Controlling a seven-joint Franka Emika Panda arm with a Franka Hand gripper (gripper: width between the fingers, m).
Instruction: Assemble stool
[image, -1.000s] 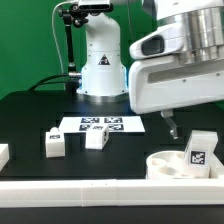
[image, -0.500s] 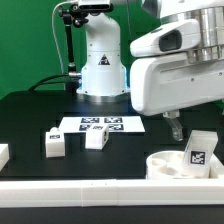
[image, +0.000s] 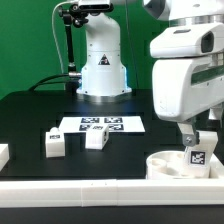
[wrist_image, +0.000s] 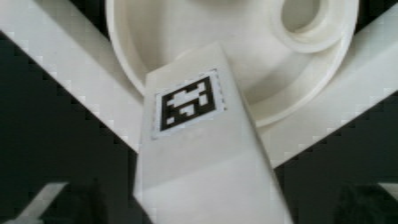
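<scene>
Gripper (image: 198, 134) jaws stand wide apart and clamp nothing. It hangs straight down over the tagged leg (image: 197, 152) at the exterior view's right. In the wrist view its dark fingers (wrist_image: 43, 203) show blurred on either side of that leg, clear of its faces. The leg bears a square black-and-white tag (wrist_image: 187, 99) on its broad face, a blocky code pattern rather than letters, and the same tag faces the camera in the exterior view. The leg rests tilted at the right part of the seat (image: 165, 164), a thick round white disc lying flat with a raised rim and a round recess. The wrist view shows the leg crossing that rim, though I cannot tell whether it stands inside the disc or just behind it. The seat lies just beside the long white rail (image: 90, 189) edging the near side of the black table (image: 30, 115). Well apart, toward the exterior view's left, a second leg (image: 55, 143) and a third leg (image: 96, 139) stand near the marker board (image: 100, 125), which carries two rows of similar tags. A further white piece (image: 3, 153) is cut off at the left edge. The arm's base (image: 100, 62) rises behind the board. Bare table lies between the third leg and the seat.
</scene>
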